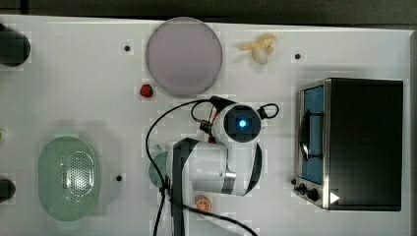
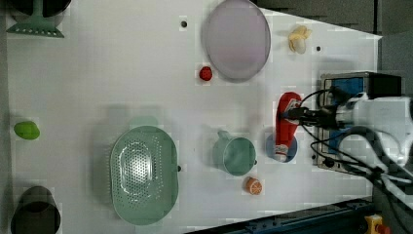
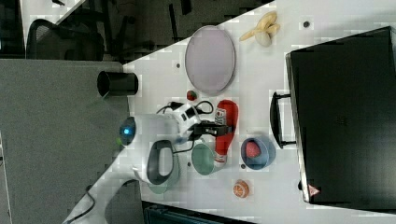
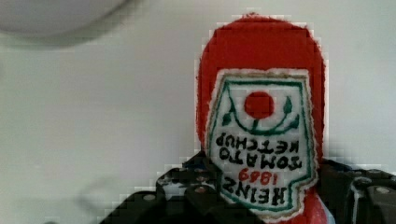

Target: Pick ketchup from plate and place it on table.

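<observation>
step: carry, ketchup [image 2: 286, 124] off plate [image 2: 236, 39]
jaws: gripper [image 3: 219, 129] clamped mid-width on ketchup
next: probably lower to bare table [image 2: 97, 73], release

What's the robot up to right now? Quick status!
Gripper clamped on ketchup bottle. Bottle off the plate, above the table. Blue bowl and green cup close by.

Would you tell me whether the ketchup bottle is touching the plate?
Apart. The right view shows bare table between the ketchup and the plate.
</observation>
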Controlling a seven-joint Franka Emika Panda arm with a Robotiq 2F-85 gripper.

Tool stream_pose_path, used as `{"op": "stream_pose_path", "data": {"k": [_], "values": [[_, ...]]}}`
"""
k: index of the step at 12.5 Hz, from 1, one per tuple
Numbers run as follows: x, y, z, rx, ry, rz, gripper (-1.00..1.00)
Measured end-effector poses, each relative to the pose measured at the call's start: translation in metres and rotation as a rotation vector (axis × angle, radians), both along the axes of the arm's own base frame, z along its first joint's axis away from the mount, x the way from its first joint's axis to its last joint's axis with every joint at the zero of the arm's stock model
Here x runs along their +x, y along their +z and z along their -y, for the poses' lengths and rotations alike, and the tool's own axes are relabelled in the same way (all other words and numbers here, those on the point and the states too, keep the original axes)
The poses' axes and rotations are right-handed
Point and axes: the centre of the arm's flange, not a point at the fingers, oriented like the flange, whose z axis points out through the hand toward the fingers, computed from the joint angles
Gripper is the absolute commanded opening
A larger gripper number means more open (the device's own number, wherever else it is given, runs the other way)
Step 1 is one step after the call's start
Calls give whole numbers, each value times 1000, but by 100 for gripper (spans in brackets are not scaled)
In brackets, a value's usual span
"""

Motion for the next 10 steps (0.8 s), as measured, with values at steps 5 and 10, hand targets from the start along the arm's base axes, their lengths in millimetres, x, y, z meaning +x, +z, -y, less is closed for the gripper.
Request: {"op": "stream_pose_path", "data": {"k": [5, 10], "values": [[-11, -60, -1, -2, -2, 0, 34], [-5, -53, -9, -1, 12, 36, 100]]}}
